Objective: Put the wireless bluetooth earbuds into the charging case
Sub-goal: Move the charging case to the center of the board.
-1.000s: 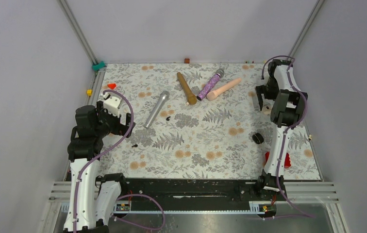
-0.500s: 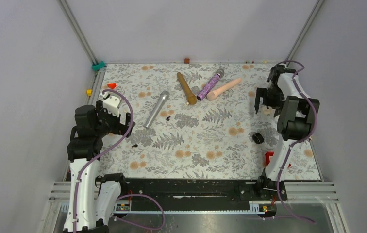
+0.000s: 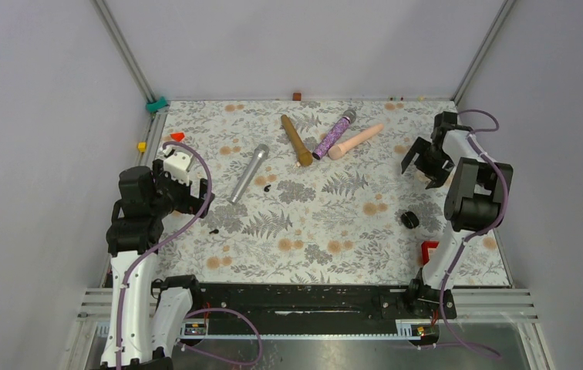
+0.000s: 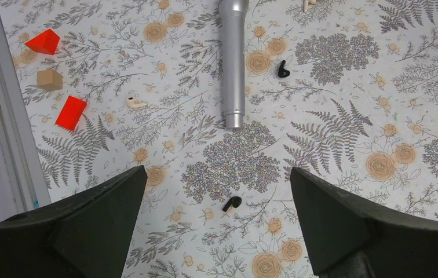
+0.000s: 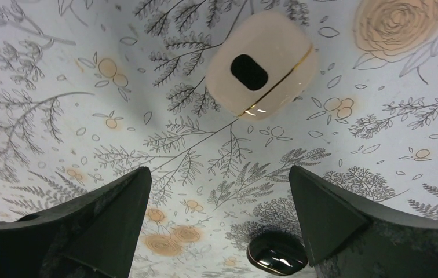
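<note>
Left end effector (image 4: 218, 168), spread and empty, hovers over one black earbud (image 4: 232, 203) on the floral surface (image 4: 332, 116), likely staged for pickup. The second earbud (image 4: 283, 69) lies beside the silver microphone (image 4: 232, 58). Right end effector (image 5: 219, 169), spread, hovers over the closed pale charging case (image 5: 260, 63). No legible markings.

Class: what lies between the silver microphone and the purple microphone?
The brown microphone, seen in the top external view, between the silver microphone and the purple microphone.

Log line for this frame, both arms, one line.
left jaws open, over black earbud | right jaws open, cream case ahead | second earbud beside silver microphone | nothing held
</note>
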{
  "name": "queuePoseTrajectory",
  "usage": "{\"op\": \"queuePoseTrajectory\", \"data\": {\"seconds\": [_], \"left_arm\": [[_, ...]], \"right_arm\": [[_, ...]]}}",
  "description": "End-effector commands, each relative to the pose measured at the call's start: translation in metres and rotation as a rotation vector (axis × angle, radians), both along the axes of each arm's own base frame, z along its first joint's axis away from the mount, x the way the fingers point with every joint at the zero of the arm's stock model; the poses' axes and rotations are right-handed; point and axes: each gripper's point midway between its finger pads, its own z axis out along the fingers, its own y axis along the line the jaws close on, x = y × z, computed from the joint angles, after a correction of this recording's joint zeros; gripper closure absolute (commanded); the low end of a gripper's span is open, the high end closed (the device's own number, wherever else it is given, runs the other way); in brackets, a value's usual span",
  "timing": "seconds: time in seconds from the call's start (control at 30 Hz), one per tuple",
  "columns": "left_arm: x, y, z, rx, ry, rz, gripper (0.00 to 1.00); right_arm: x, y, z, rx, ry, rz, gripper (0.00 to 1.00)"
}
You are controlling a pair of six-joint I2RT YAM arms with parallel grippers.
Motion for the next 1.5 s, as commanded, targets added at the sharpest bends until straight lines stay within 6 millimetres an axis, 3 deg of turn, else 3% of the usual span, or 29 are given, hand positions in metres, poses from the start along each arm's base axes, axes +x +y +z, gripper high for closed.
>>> {"op": "queuePoseTrajectory", "data": {"seconds": [0.0,0.37,0.8,1.0,1.27,1.47], "left_arm": [[0.007,0.0,0.025,0.01,-0.071,-0.011,0.02],[0.01,0.002,0.021,0.007,-0.044,-0.009,0.02],[0.013,-0.002,0.016,-0.012,0.006,-0.035,0.01],[0.015,-0.002,0.014,-0.017,0.023,-0.036,0.01],[0.016,-0.004,0.014,-0.028,0.044,-0.049,0.01],[0.016,-0.004,0.015,-0.028,0.047,-0.049,0.01]], "right_arm": [[0.018,-0.012,0.027,-0.005,-0.179,-0.164,0.03],[0.021,-0.027,0.009,-0.062,-0.16,-0.235,0.04],[0.041,-0.037,-0.001,-0.084,-0.137,-0.284,0.1],[0.049,-0.041,-0.002,-0.1,-0.118,-0.28,0.27],[0.041,-0.036,-0.003,-0.122,-0.089,-0.246,0.21],[0.04,-0.034,-0.004,-0.155,-0.075,-0.217,0.25]]}}
